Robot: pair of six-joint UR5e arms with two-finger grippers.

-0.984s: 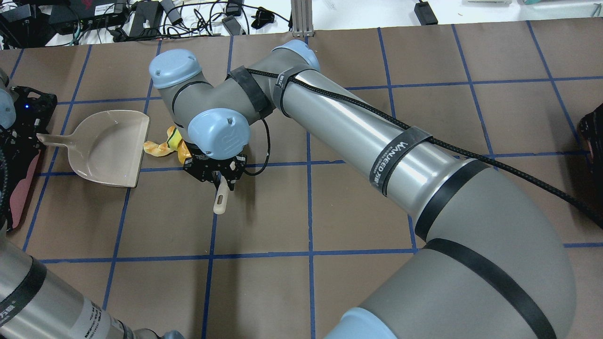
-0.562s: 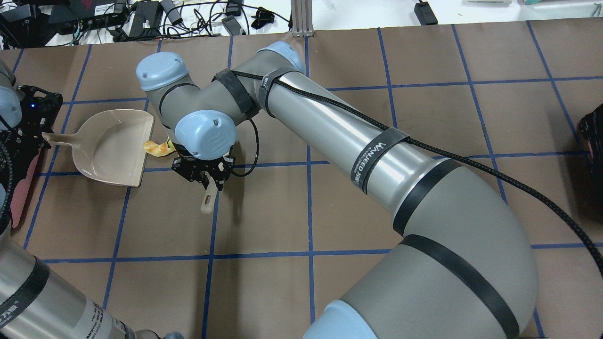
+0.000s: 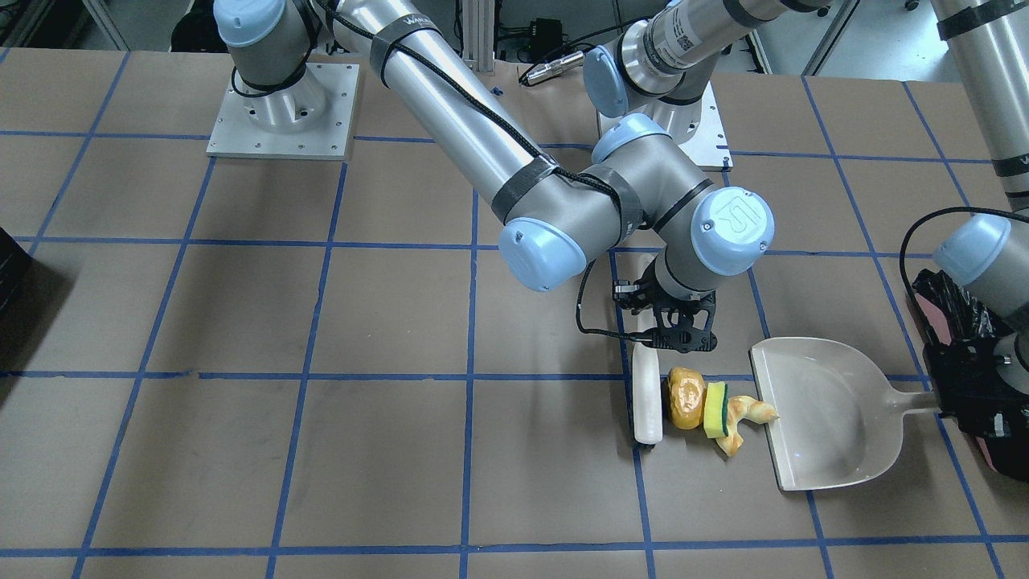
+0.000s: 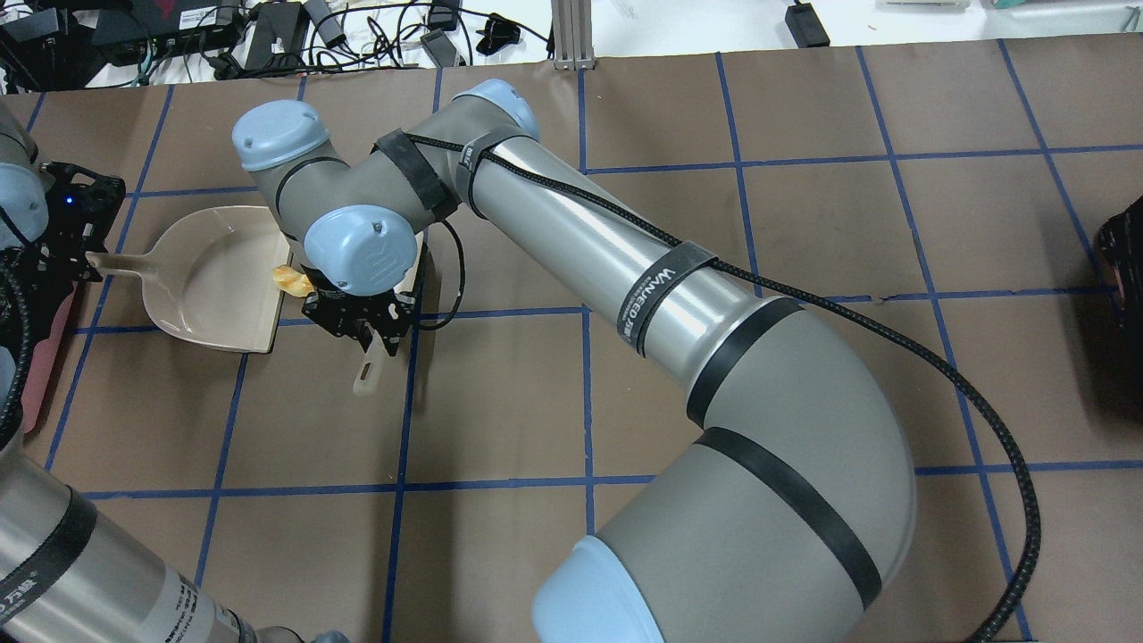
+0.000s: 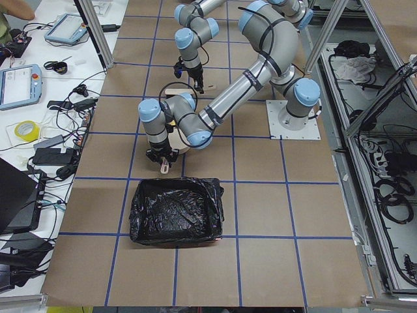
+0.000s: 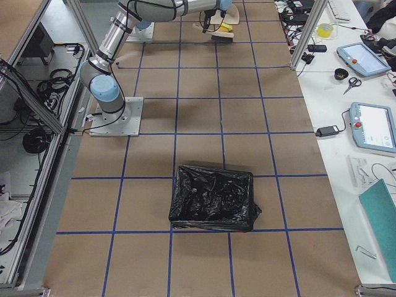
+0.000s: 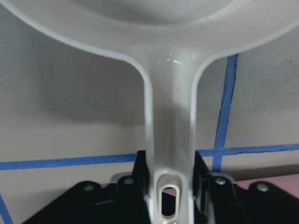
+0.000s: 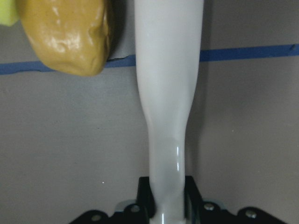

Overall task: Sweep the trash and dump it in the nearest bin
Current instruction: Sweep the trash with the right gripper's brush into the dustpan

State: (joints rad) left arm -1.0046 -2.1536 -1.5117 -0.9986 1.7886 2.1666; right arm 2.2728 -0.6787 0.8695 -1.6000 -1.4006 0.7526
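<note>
My right gripper (image 3: 674,328) is shut on the white brush (image 3: 646,400) and holds it flat on the table; the handle fills the right wrist view (image 8: 168,116). The trash lies in a row against the brush: the yellow-brown bread lump (image 3: 685,397), the yellow-and-green sponge (image 3: 715,408), and the tan croissant (image 3: 744,416), whose tip touches the lip of the beige dustpan (image 3: 828,418). My left gripper (image 3: 961,396) is shut on the dustpan handle (image 7: 170,116). The pink bin with its black bag (image 3: 940,301) stands just behind that gripper.
A second black-bagged container (image 6: 213,198) stands far off at the table's right end and shows as a dark shape in the overhead view (image 4: 1125,259). My right arm (image 4: 625,259) crosses over the table's middle. Cables lie beyond the far edge (image 4: 268,31).
My right arm has moved left with the brush, pushing the trash up to the dustpan's lip. In the overhead view only the croissant's tip now shows beside the wrist.
</note>
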